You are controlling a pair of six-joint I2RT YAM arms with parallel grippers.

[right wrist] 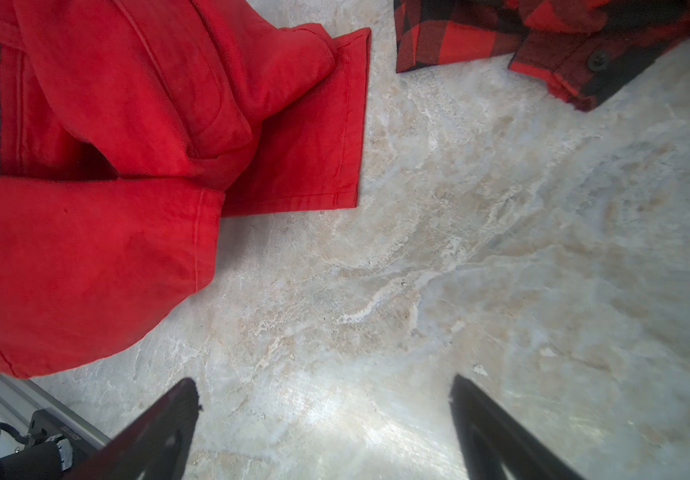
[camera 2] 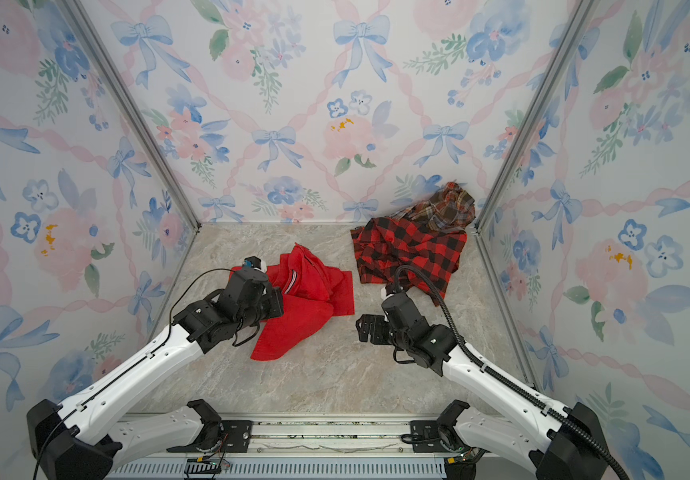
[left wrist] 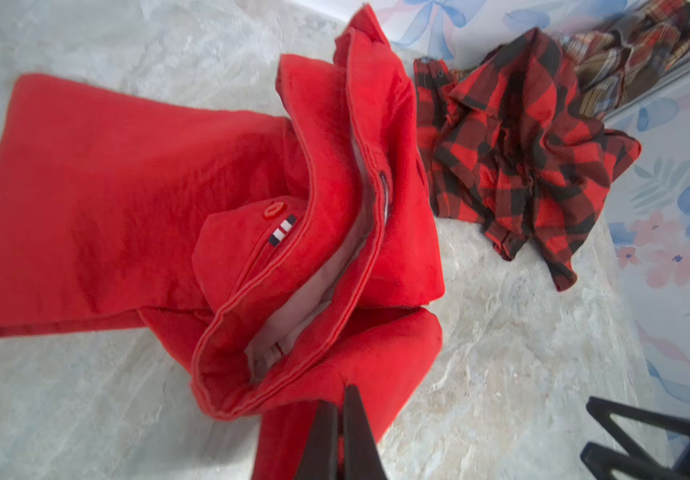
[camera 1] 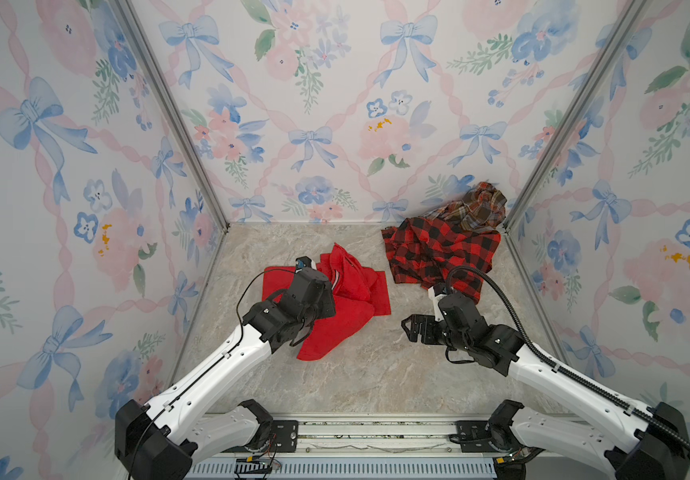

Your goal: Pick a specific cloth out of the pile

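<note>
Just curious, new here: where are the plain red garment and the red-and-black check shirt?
plain red garment (camera 1: 351,320): in a top view, on its lower fold
red-and-black check shirt (camera 1: 439,245): in a top view, on its middle

Bright, even light; soft shadows; wrist-view edges blurred.

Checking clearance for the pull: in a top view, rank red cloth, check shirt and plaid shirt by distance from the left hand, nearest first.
1. red cloth: left of centre, in the left hand.
2. check shirt: back right.
3. plaid shirt: far right corner, against the wall.
</note>
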